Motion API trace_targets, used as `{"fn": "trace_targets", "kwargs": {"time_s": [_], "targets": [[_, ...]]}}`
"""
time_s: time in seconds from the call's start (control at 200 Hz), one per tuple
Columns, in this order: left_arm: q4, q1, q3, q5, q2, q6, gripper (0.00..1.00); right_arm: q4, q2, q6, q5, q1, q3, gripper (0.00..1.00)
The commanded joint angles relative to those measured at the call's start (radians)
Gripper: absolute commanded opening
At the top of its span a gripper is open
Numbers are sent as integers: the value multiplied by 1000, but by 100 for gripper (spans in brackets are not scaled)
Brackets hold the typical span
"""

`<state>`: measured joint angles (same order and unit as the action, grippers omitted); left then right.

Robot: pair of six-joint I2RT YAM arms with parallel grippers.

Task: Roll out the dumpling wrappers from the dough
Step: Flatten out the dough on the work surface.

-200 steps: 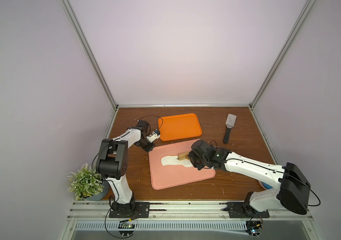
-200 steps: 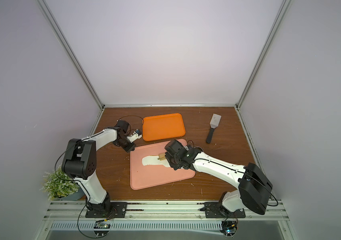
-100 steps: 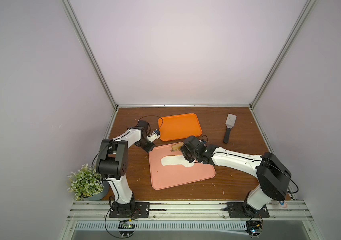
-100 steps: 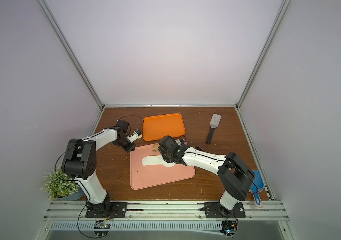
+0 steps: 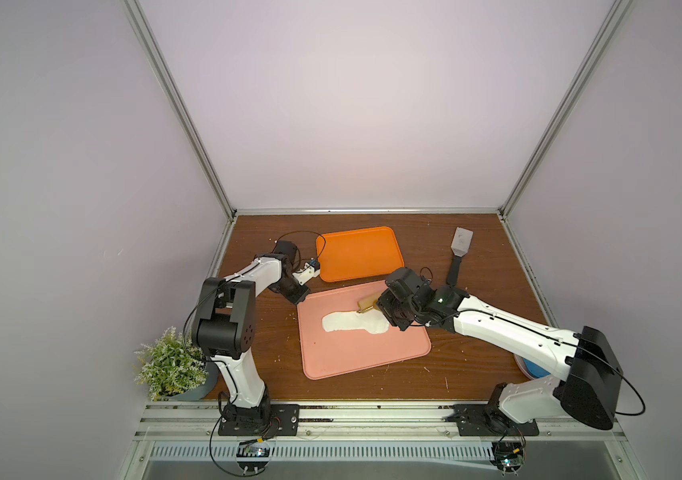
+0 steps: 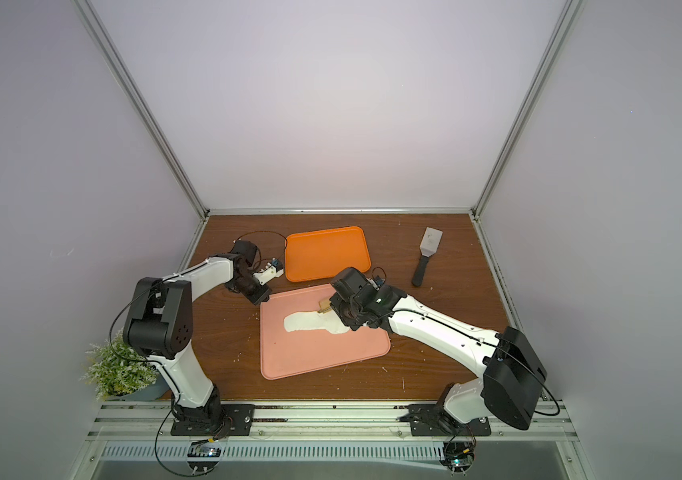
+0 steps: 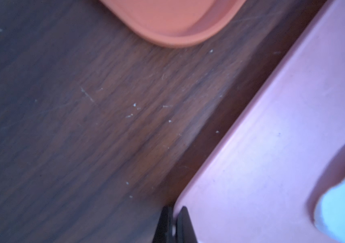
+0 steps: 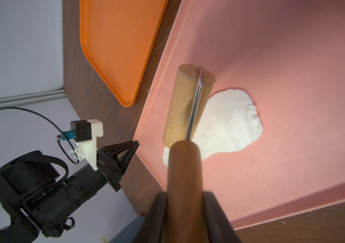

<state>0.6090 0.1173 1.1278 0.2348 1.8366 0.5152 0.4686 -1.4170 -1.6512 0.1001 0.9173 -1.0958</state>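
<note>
Wooden tabletop (image 5: 476,257): mid-frame, the white dough sheet (image 5: 352,323) lies on a pink tray (image 5: 364,353). A wooden roller (image 8: 186,105) rests on it, its handle clamped in the right gripper (image 8: 185,210). The left gripper (image 7: 174,208) pinches the tray's upper-left corner.

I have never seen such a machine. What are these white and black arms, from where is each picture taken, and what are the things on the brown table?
They are the left arm and the right arm of one robot. Two pictures look down from above, almost the same view. The other two come from a camera on each arm's wrist. On the wooden table lie a pink tray with flattened white dough, an orange tray and a spatula; a potted plant stands beside the left arm's base. The right fingers are shut on the handle of a wooden roller, which lies on the dough. The left fingers are shut, their tips at the pink tray's corner.
</note>
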Motion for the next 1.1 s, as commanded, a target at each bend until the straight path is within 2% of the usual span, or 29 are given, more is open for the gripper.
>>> {"fn": "trace_targets", "kwargs": {"time_s": [0.0,0.225,0.33,0.645,0.801,0.901,1.096], "targets": [[-71,7,-79,-43,145,-14,0,25,1,102,-72,4,-43,0],[-71,6,-79,-43,143,-15,0,55,-111,272,-175,29,-163,0],[-71,7,-80,-42,145,-16,0,81,-170,294,-185,46,-245,0],[-74,-4,-73,-43,148,-30,0,29,-209,179,-157,73,-212,0],[-81,-26,-65,-44,147,-47,0,52,-186,63,-109,95,-123,0],[-93,-32,-67,-61,144,-58,0,66,-154,10,-121,98,-41,0],[-144,-33,-100,-90,130,-80,0,90,-82,-28,-132,117,77,0]]}}
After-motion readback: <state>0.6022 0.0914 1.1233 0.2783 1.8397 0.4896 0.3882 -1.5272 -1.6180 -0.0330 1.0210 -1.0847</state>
